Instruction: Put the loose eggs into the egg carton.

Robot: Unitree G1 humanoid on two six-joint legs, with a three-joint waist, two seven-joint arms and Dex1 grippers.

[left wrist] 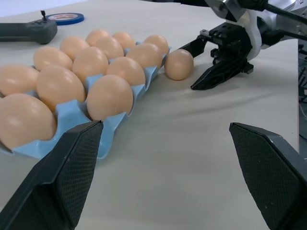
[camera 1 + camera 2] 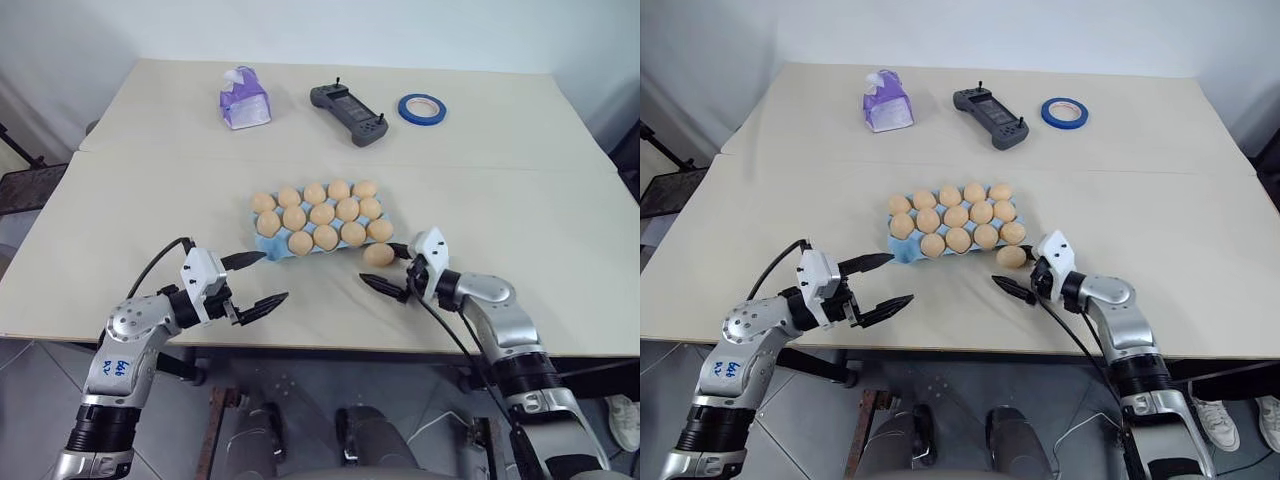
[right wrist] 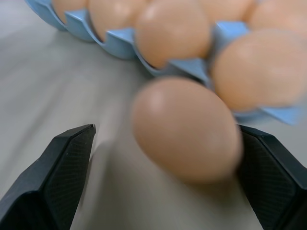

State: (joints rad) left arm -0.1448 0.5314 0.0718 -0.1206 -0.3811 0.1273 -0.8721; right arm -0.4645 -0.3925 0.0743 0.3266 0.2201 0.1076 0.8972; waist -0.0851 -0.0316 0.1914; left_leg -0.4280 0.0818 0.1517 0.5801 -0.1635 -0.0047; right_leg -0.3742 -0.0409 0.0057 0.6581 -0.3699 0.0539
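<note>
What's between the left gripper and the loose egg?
Bare tabletop from left gripper to loose egg, seen in the left wrist view; the carton lies off to one side.

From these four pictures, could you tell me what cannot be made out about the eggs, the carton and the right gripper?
- The loose egg: blurred in the right wrist view; contact with the far finger of the right gripper is unclear.
- The carton's far rows: cut off by the edge in the right wrist view.
</note>
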